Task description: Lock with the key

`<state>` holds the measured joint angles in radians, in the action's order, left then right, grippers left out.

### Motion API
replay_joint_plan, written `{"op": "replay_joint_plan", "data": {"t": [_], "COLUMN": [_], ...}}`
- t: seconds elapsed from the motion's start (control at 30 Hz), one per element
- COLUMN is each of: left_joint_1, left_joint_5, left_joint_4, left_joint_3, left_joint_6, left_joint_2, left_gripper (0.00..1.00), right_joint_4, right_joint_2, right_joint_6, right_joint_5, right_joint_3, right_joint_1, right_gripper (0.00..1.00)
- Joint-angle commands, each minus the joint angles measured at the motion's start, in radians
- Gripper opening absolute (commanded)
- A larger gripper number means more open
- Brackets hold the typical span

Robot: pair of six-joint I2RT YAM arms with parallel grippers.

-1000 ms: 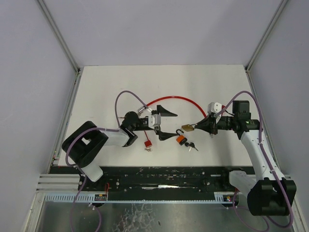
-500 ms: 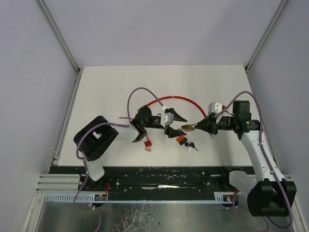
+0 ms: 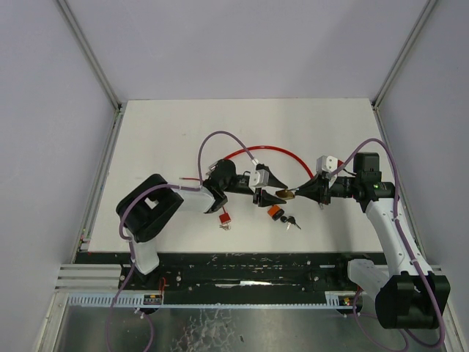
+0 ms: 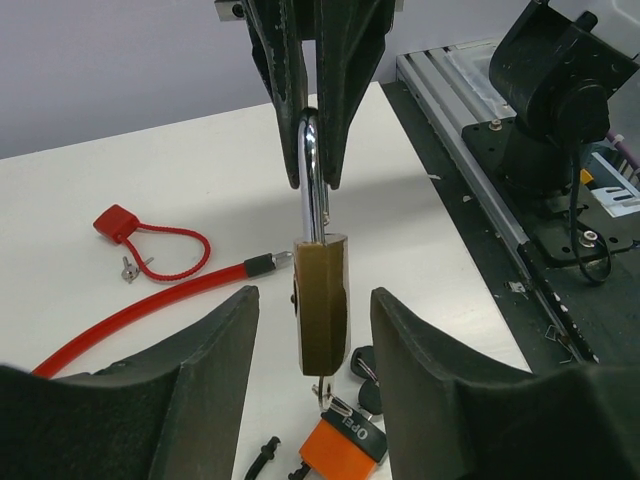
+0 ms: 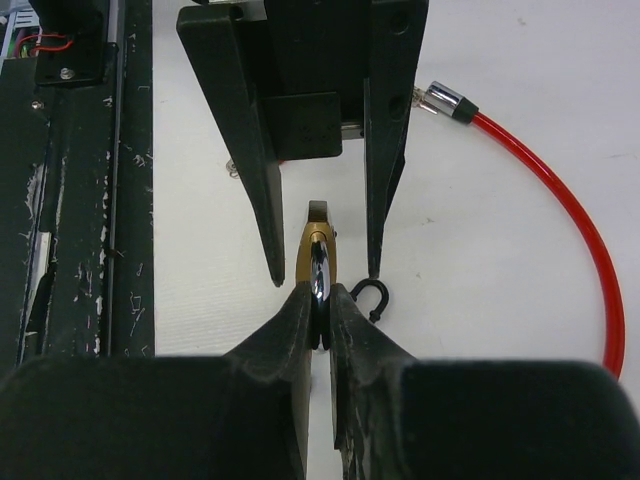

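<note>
Padlock [image 4: 322, 300] crosswise, body toward parted left claw [image 3: 267, 186], right claw [image 5: 320, 300] clamping shackle [image 4: 312, 180]

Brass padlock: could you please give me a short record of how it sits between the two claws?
held item: brass padlock
holder: right claw, shut on its steel shackle
other arm: left claw, open, fingers flanking the lock body without touching
nearby: orange padlock, black-headed keys and red cable on the white table
</note>
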<state>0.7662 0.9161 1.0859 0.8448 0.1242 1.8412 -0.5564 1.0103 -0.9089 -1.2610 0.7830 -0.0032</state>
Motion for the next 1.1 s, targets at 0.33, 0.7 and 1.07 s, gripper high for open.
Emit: {"op": "replay_joint_plan", "data": {"t": [0.33, 0.7, 1.07], "left_joint_1": [0.015, 0.005, -0.018], "left_joint_5": [-0.001, -0.004, -0.014], "left_joint_4": [0.008, -0.031, -0.224], "left_joint_3": [0.036, 0.010, 0.031], "left_joint_6": [-0.006, 0.051, 0.138], "left_joint_2": [0.019, -0.012, -0.052], "left_gripper": [0.22, 0.00, 0.00], "right_joint_4": [0.029, 0.032, 0.025], "right_joint_2": [-0.013, 0.006, -0.036], "right_joint_6": [-0.001, 0.010, 0.046], "right_joint_5": [-0.081, -0.005, 0.071], "right_joint_3": [0.041, 0.042, 0.061], "right_joint_1": [-0.006, -0.007, -0.017], "right_gripper": [0.00, 0.03, 0.47]}}
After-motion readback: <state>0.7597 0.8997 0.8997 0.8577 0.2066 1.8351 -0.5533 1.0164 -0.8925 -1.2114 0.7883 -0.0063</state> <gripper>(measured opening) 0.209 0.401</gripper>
